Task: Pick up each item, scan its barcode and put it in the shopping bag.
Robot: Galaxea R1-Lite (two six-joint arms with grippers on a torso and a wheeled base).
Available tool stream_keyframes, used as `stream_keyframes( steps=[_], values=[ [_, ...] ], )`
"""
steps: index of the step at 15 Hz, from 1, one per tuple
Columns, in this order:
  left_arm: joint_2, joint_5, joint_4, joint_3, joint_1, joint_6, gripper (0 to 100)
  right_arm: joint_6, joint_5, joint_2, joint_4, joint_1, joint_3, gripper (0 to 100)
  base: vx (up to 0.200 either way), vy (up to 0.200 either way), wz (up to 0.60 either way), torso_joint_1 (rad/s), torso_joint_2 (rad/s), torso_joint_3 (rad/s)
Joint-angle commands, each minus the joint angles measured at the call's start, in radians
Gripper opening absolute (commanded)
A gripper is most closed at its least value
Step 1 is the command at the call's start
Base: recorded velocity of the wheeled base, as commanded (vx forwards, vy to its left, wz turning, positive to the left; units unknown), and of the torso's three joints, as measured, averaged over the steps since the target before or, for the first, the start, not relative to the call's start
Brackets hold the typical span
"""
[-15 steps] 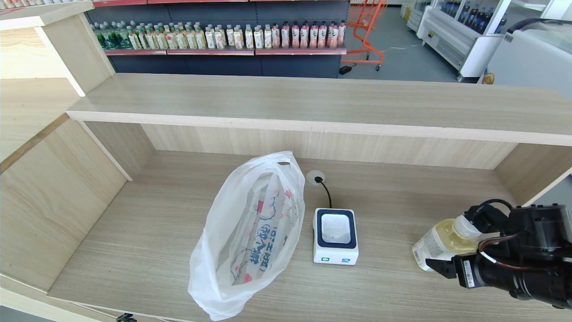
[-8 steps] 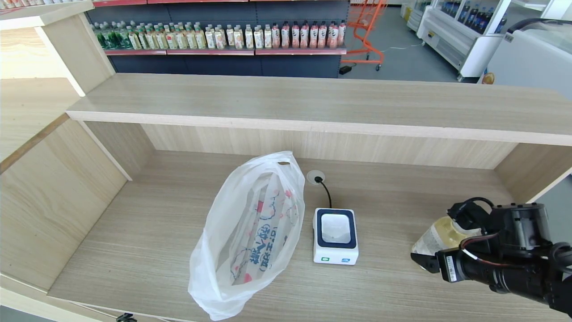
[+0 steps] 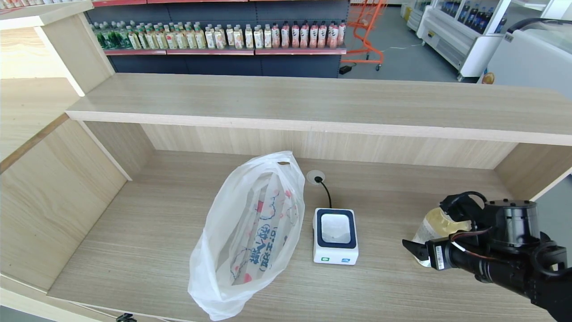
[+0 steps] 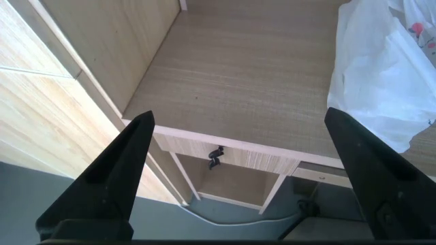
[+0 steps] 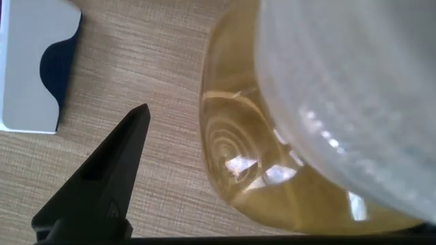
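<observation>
A clear bottle of yellowish liquid [image 3: 430, 227] stands on the right side of the wooden counter [image 3: 147, 241]. My right gripper [image 3: 426, 239] is open around it; one black finger [image 3: 413, 249] lies on its near side, and the other is hidden behind the bottle. Close up in the right wrist view are the bottle [image 5: 272, 170], its white cap [image 5: 347, 95] and one finger [image 5: 102, 184] apart from it. A white shopping bag [image 3: 250, 232] holding a printed packet [image 3: 263, 228] lies left of the white and blue scanner [image 3: 335, 235]. My left gripper [image 4: 235, 184] hangs open above the counter's front edge.
A raised shelf [image 3: 313, 103] runs across the back and wooden side walls close the counter in. The scanner's cable [image 3: 325, 190] runs to a hole behind it. The bag [image 4: 381, 75] lies near the counter's front edge. Store shelves with drinks stand beyond.
My right arm has moved left and forward along the counter, bringing its fingers around the bottle; the wrist now hides the cap in the head view. Bag and scanner have not moved.
</observation>
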Motion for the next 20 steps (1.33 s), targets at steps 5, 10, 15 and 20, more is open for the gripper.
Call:
stream_keyframes(
  steps=[5, 10, 15, 20],
  values=[
    [0.000, 0.000, 0.000, 0.000, 0.000, 0.000, 100, 0.000, -0.015, 0.008, -0.103, 0.004, 0.007, 100, 0.000, 0.000, 0.00, 0.000, 0.00, 0.000],
    [0.000, 0.000, 0.000, 0.000, 0.000, 0.000, 100, -0.008, -0.018, 0.016, -0.122, 0.004, 0.009, 0, 0.000, 0.000, 0.00, 0.000, 0.00, 0.000],
    [0.000, 0.000, 0.000, 0.000, 0.000, 0.000, 100, -0.067, -0.018, 0.020, -0.160, 0.009, 0.006, 0, 0.000, 0.000, 0.00, 0.000, 0.00, 0.000],
    [0.000, 0.000, 0.000, 0.000, 0.000, 0.000, 100, -0.054, 0.041, -0.066, -0.192, 0.026, -0.007, 0, 0.000, 0.000, 0.00, 0.000, 0.00, 0.000]
  ],
)
